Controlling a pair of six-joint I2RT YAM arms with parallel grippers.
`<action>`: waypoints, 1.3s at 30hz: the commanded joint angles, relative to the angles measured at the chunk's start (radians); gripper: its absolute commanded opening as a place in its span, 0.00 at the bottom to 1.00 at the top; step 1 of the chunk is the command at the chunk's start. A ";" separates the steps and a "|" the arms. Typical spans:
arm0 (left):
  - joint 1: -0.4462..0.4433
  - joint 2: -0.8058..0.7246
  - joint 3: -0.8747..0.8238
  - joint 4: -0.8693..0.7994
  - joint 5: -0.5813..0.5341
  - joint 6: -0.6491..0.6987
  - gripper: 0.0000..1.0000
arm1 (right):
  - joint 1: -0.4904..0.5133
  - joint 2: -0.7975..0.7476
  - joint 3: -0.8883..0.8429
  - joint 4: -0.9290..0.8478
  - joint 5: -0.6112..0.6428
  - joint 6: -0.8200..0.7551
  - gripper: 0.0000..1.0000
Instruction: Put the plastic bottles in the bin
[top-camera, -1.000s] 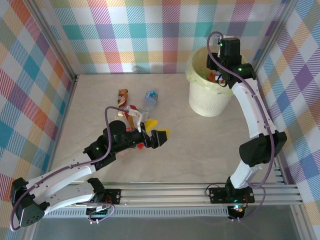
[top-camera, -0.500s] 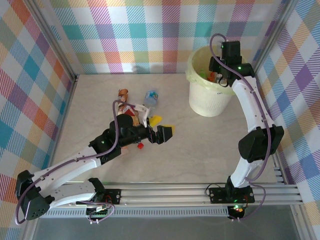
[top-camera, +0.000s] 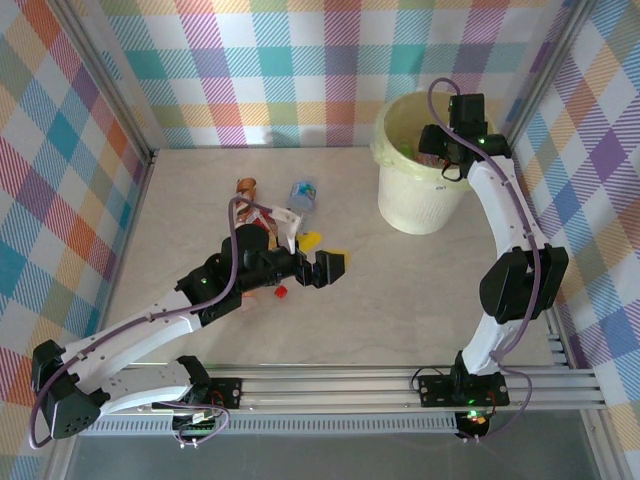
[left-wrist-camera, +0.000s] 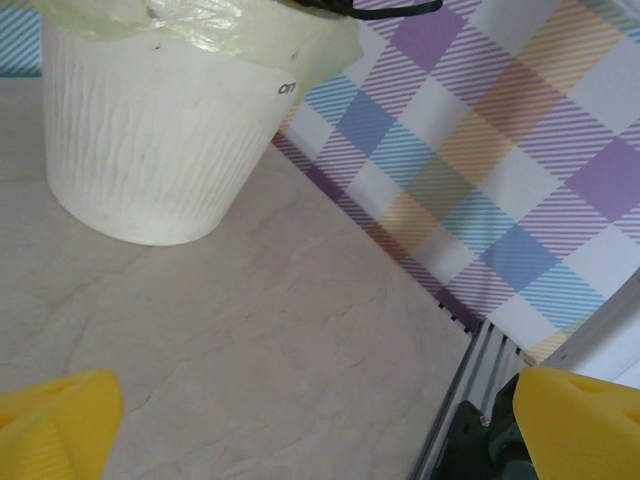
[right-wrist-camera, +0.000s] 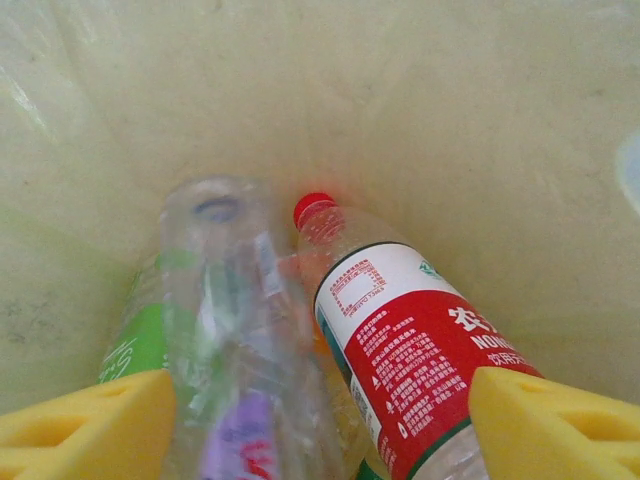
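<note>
The bin (top-camera: 415, 200) stands at the back right, and its ribbed wall (left-wrist-camera: 150, 140) also shows in the left wrist view. My right gripper (top-camera: 440, 152) hangs over its mouth, open (right-wrist-camera: 320, 430). Below its fingers, inside the lined bin (right-wrist-camera: 420, 90), lie a red-labelled bottle (right-wrist-camera: 420, 350) and a blurred clear bottle (right-wrist-camera: 225, 330) with green and purple on it. Several plastic bottles remain on the table, among them a brown-labelled one (top-camera: 247, 189), a clear blue one (top-camera: 300, 195) and a white-and-red one (top-camera: 272, 224) beside my left arm. My left gripper (top-camera: 324, 250) is wide open and holds nothing (left-wrist-camera: 320, 430).
A loose red cap (top-camera: 282, 291) lies by the left arm. Checked walls close off the table on three sides. The aluminium rail (top-camera: 400, 385) runs along the near edge and also shows in the left wrist view (left-wrist-camera: 450, 430).
My right gripper has opened over the bin and shifted slightly right. The left arm has barely moved.
</note>
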 joint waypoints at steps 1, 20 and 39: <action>-0.010 -0.002 0.057 -0.082 -0.046 0.054 1.00 | -0.014 -0.038 -0.003 -0.026 -0.036 0.001 0.79; 0.028 0.200 0.315 -0.496 -0.194 0.166 1.00 | 0.022 -0.351 -0.219 0.156 -0.302 -0.098 0.82; 0.270 0.504 0.529 -0.665 -0.123 0.114 1.00 | 0.127 -0.626 -0.626 0.285 -0.664 -0.061 0.81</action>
